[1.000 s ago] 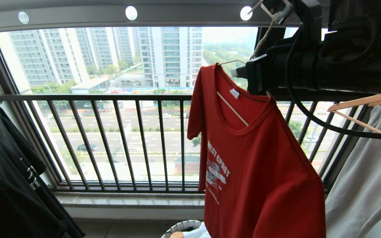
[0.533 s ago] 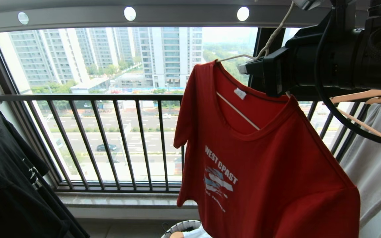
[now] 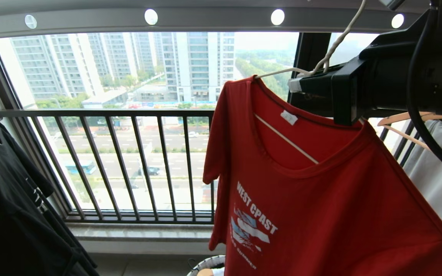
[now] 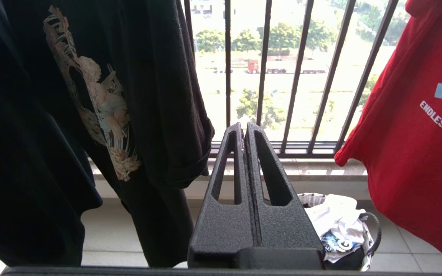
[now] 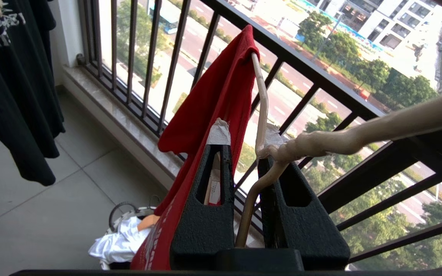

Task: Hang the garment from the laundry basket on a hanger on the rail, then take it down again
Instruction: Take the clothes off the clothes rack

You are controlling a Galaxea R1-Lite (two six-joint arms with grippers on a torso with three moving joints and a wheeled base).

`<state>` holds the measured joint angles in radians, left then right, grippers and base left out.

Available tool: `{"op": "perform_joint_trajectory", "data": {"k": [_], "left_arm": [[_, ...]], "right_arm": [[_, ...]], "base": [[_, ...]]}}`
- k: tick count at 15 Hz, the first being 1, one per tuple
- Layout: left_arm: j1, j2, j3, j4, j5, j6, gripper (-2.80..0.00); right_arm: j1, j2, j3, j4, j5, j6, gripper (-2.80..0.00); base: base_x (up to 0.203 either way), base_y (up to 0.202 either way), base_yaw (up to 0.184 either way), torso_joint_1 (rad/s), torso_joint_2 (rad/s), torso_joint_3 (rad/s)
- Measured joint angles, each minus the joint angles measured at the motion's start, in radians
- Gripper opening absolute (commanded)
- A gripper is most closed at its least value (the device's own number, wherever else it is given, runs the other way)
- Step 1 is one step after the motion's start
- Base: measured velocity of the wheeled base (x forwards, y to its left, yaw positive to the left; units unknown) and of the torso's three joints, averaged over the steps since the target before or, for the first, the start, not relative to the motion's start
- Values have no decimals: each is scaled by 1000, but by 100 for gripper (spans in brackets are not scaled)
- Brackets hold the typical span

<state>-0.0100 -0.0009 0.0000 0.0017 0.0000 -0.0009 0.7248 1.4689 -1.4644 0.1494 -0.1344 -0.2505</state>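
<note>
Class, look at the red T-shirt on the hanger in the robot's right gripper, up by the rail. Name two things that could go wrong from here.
1. The right gripper holds the hanger only at its thin neck, so it could twist or slip.
2. The T-shirt hangs tilted, its neckline sagging below the hanger's bar; it might slide off towards the basket.

light: bright daylight through window (image 3: pixel 129 115); backlit black T-shirt (image 3: pixel 10 199) in shadow; focus: sharp
</note>
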Motion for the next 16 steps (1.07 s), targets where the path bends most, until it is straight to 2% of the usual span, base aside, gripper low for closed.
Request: {"op": "perform_joint_trajectory", "data": {"k": [4,8,13,16], "left_arm": [[0,0,0,0,0,0,-280],[0,0,0,0,0,0,-280],[0,0,0,0,0,0,-280],[0,0,0,0,0,0,-280]], "right_arm": [[37,-48,165,-79,33,63,-280],[41,-80,319,-228,54,122,-280],[42,-109,427,-315,55,130,-280],[40,-111,519,-430,59,127,-280]], "base": [[0,0,0,0,0,0],[0,0,0,0,0,0],[0,0,0,0,0,0],[0,0,0,0,0,0]]}}
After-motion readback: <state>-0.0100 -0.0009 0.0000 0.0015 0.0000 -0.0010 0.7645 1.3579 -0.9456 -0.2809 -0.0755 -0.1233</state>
